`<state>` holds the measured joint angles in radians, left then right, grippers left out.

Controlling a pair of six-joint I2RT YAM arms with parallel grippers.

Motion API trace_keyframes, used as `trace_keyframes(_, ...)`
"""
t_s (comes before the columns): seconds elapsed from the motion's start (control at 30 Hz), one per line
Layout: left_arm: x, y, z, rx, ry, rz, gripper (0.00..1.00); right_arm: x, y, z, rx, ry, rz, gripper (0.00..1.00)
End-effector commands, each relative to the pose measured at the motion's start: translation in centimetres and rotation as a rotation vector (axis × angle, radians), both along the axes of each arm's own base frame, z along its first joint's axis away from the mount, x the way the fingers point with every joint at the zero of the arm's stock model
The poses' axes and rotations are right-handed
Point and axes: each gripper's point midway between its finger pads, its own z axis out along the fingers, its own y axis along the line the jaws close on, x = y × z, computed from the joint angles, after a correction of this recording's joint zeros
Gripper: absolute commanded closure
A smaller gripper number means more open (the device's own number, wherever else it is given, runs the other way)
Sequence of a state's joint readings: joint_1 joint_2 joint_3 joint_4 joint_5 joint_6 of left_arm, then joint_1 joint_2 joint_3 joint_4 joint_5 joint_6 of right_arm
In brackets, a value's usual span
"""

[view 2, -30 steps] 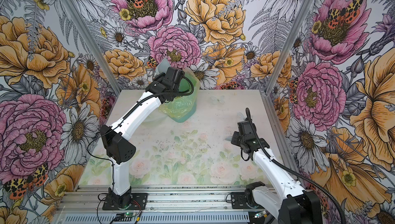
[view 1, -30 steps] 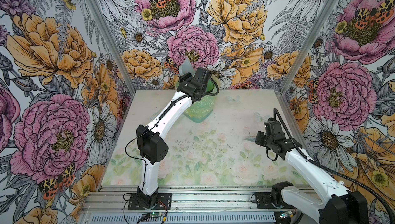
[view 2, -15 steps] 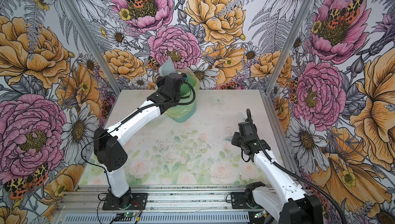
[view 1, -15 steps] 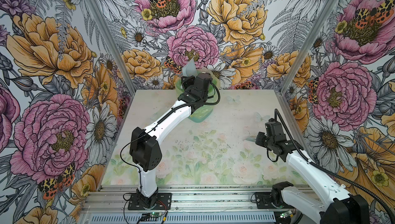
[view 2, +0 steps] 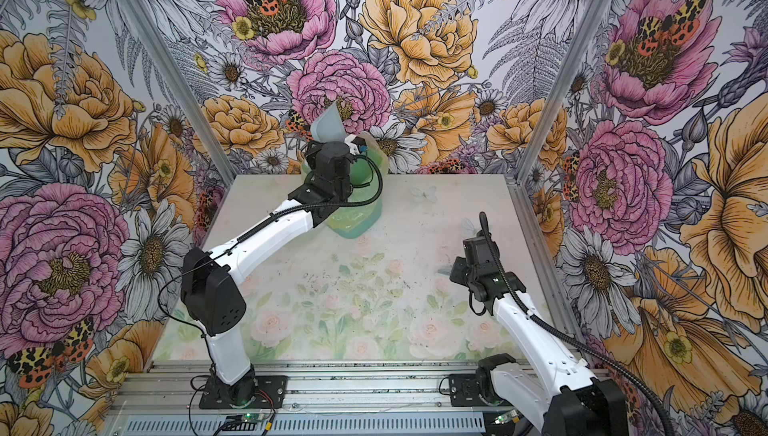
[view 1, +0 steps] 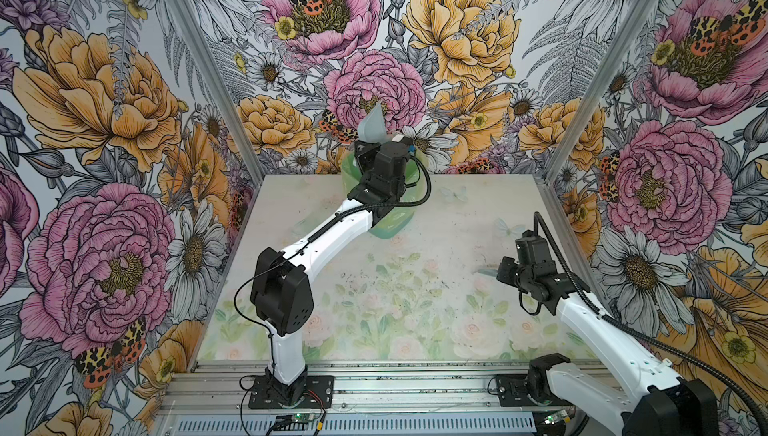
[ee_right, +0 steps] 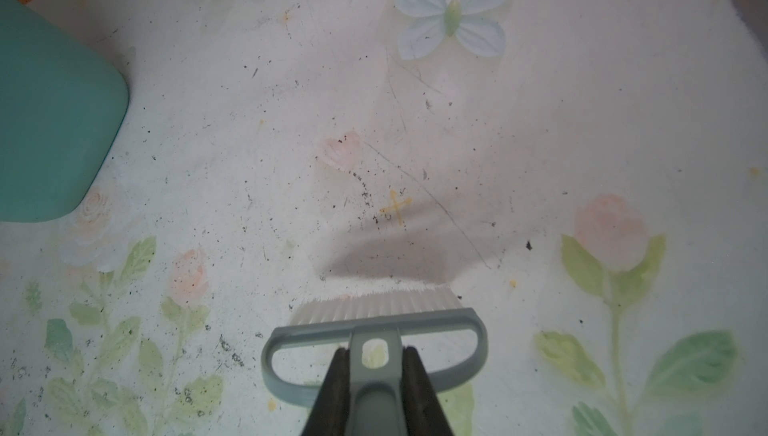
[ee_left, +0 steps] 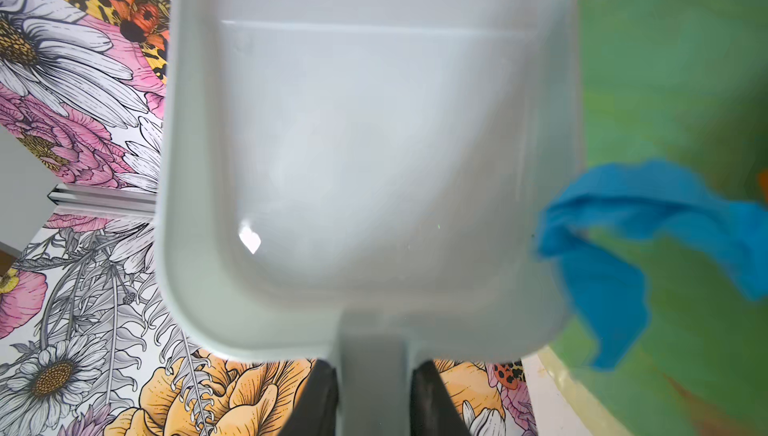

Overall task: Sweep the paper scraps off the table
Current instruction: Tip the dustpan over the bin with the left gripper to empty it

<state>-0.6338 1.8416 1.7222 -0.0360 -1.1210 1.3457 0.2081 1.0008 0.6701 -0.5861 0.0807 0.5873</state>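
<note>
The left gripper (ee_left: 374, 375) is clamped on the handle of a grey dustpan (ee_left: 365, 155), one black finger on each side of the stem. In both top views the dustpan stands tipped up over the green bin (view 1: 392, 226), which sits at the back of the table (view 1: 457, 205), near the middle. The pan's inner face shows plain grey. A blue paper scrap (ee_left: 623, 246) lies just beside the pan's side wall, against the bin's green liner (ee_left: 685, 80). It seems to hang at the rim, though the blur leaves that unsure. The right gripper (ee_right: 376, 350) is closed on the handle of a small brush (ee_right: 374, 313), held near the table's right side with its white bristles pointing at the dark-specked surface.
</note>
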Motion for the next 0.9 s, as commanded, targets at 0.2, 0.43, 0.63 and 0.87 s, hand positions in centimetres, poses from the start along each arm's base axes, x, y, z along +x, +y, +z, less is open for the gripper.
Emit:
trace_keyframes(0.2,-1.5,1.2,5.4,-0.029,-0.146,-0.031,0.79,0.4,0.0,0.2,0.014,-0.017,-0.01,1.0)
trace_keyframes(0.43,-1.8,1.1,5.6,-0.067,-0.134,-0.03,0.79,0.4,0.1,0.0,0.012,-0.01,-0.008,1.0)
trace_keyframes(0.63,-2.9,-0.5,6.6,-0.222,-0.137,-0.11,0.79,0.3,0.1,0.2,0.015,-0.018,-0.007,1.0)
trace_keyframes(0.87,-5.8,-3.3,8.6,-0.411,-0.127,-0.259,0.76,0.1,0.0,0.6,0.017,-0.037,-0.012,1.0)
